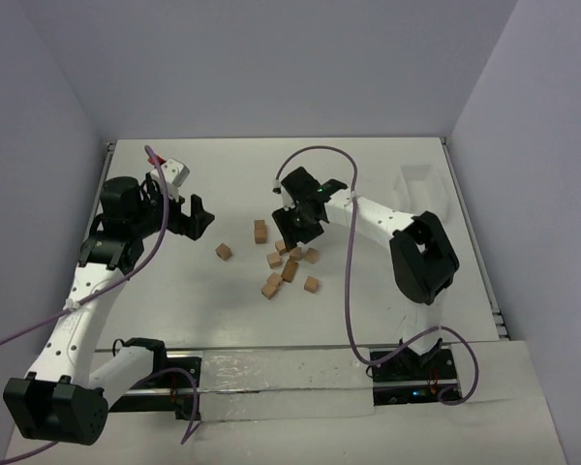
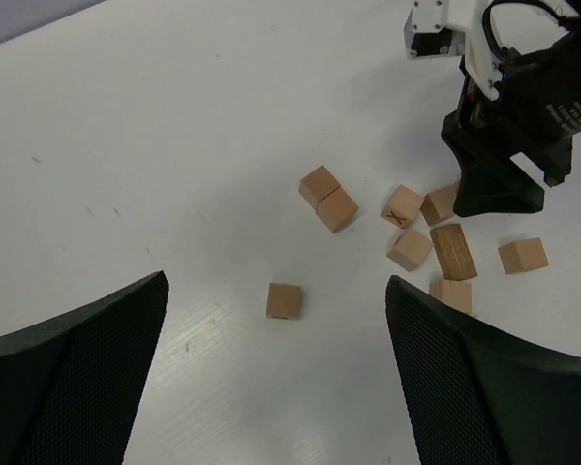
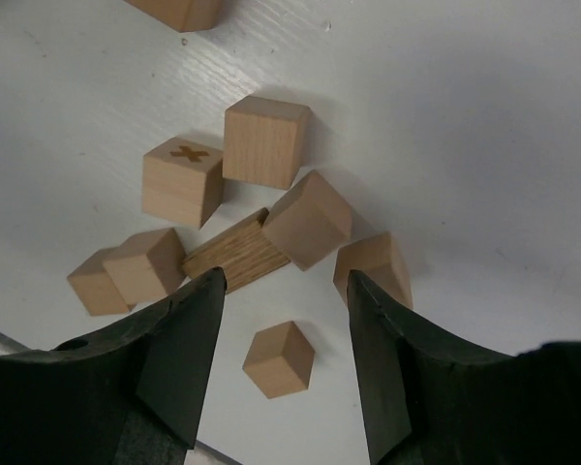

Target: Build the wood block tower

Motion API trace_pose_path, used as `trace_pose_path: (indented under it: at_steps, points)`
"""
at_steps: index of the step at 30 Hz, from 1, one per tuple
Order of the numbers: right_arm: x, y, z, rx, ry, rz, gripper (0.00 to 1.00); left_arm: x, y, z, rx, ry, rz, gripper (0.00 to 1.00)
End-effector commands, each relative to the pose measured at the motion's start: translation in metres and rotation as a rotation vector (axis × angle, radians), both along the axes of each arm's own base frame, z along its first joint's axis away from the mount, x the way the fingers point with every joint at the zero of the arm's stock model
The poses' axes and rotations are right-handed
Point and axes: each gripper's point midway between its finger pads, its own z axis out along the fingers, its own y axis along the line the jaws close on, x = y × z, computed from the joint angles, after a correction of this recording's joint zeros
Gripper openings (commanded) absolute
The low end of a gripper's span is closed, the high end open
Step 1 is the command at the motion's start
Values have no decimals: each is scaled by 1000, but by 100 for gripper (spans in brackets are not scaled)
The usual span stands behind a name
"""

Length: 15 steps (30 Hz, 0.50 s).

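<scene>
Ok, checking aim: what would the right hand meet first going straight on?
Probably the wood block just ahead of the right hand's fingertips, at the end of the plank, then the table under it; depth is unclear.

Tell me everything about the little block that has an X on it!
The block with the X is a small light-brown wooden cube with neat edges. A darker X is marked on one of its side faces, and the other faces that show are plain. It sits flat on the white table among the scattered blocks. A plain cube stands right beside it, so close that they seem to touch. Nothing is stacked on it and nothing grips it.
</scene>
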Motion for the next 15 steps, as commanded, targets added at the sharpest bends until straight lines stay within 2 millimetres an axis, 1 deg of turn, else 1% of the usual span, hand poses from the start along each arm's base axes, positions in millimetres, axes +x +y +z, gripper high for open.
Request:
trace_pose_path:
  at_steps: [1, 2, 3, 4, 8, 11, 15]
  points:
    - [13, 19, 5, 33, -6, -47, 61, 0, 12, 15, -59, -37, 90, 99]
    - [15, 20, 1, 27, 2, -57, 61, -1, 14, 11, -62, -31, 97, 99]
    - [17, 21, -1, 25, 3, -63, 61, -1, 14, 11, -64, -29, 98, 99]
    - [18, 22, -4, 19, 9, -72, 64, -1, 13, 9, -71, -24, 100, 99]
    - [21, 29, -6, 34, 30, -74, 73, -1, 12, 5, -82, -18, 98, 99]
    - [19, 36, -8, 53, 55, -60, 73, 0, 13, 4, -81, -20, 102, 99]
    - [22, 40, -15, 53, 69, -62, 70, 1, 13, 3, -79, -18, 99, 99]
